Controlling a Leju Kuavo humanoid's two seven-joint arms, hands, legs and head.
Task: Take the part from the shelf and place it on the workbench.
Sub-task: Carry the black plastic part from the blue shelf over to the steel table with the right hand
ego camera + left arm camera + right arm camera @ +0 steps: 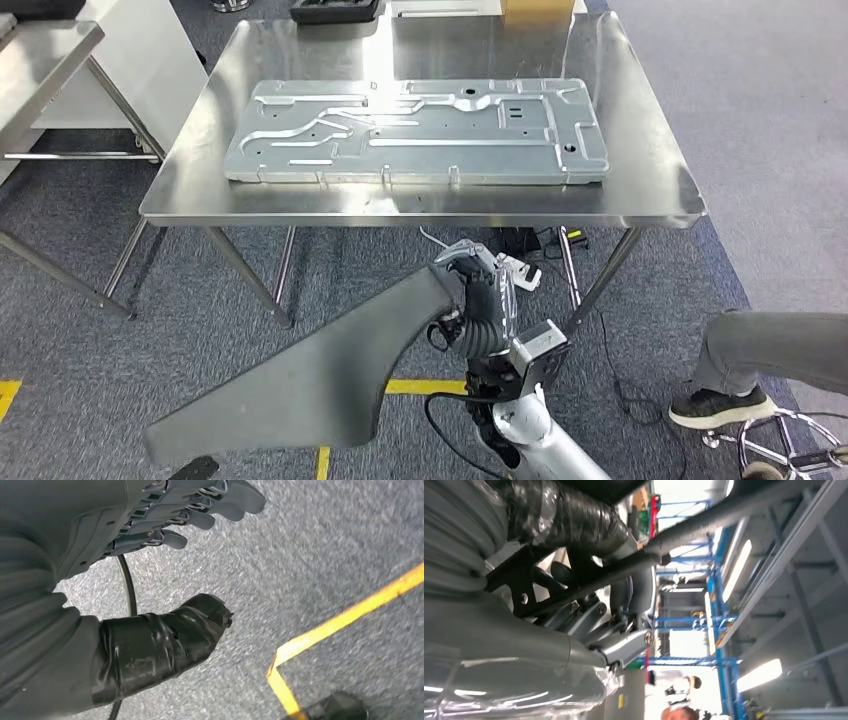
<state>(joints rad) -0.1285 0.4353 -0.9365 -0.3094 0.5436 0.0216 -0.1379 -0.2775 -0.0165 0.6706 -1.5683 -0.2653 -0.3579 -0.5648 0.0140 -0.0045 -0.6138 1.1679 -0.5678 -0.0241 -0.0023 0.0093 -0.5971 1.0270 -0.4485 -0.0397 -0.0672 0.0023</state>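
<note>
Grey carpet, one steel workbench (640, 190) bearing one metal panel (415, 130), right hand (480, 290) gripping one dark part (320, 380), left hand (165, 515) empty, fingers apart

No legible text, label, brand, number or sign on any surface in view.

My right hand (478, 290) grips the flat dark grey felt-like panel (320, 375), and its fingers behind the panel's narrow end are hidden from my head view; the panel's lower corner is just above the picture's bottom edge; at the far end of the shiny steel workbench (640, 195), a black tray (335, 10) and a tan box (538, 10) are cut off; a seated person's grey-trousered leg (785, 345) is cropped at the right edge; in my right wrist view, blue racking (716, 605) and distant figures are blurred.
</note>
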